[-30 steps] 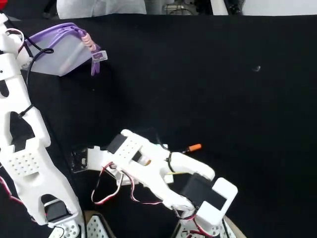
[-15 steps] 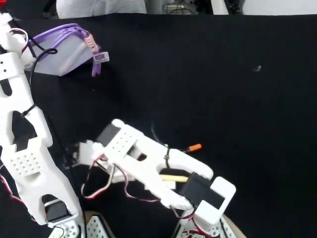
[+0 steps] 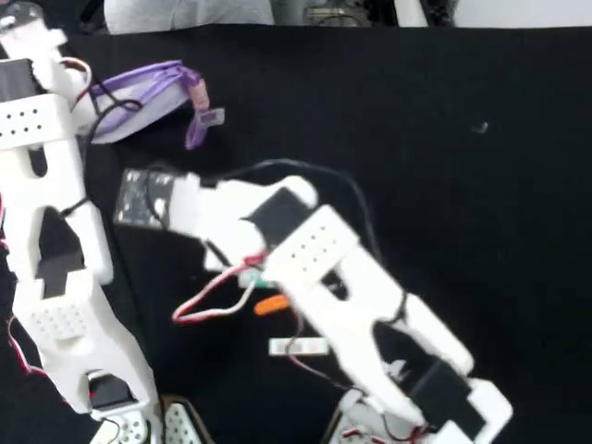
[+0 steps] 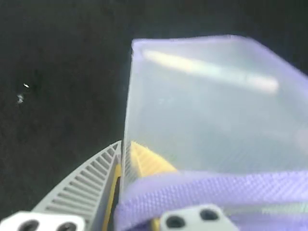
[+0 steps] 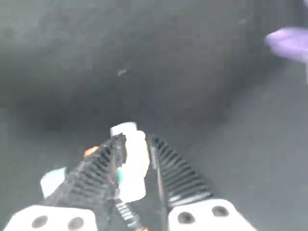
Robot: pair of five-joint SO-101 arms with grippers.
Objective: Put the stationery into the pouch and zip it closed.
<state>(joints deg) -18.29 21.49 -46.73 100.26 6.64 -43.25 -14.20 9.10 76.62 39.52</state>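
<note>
right gripper (image 5: 131, 140) clamped on white stick (image 5: 132, 166) | above black table (image 5: 144, 57) | purple pouch (image 5: 288, 42) well apart, blurred

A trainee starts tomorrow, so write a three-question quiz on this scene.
1. True or false: the left gripper is shut on the pouch.
2. The right gripper is: A open and empty; B shut on a white item; C shut on the pouch.
3. Fill in: the pouch's trim is ____.
Key: 1 true; 2 B; 3 purple.
</note>
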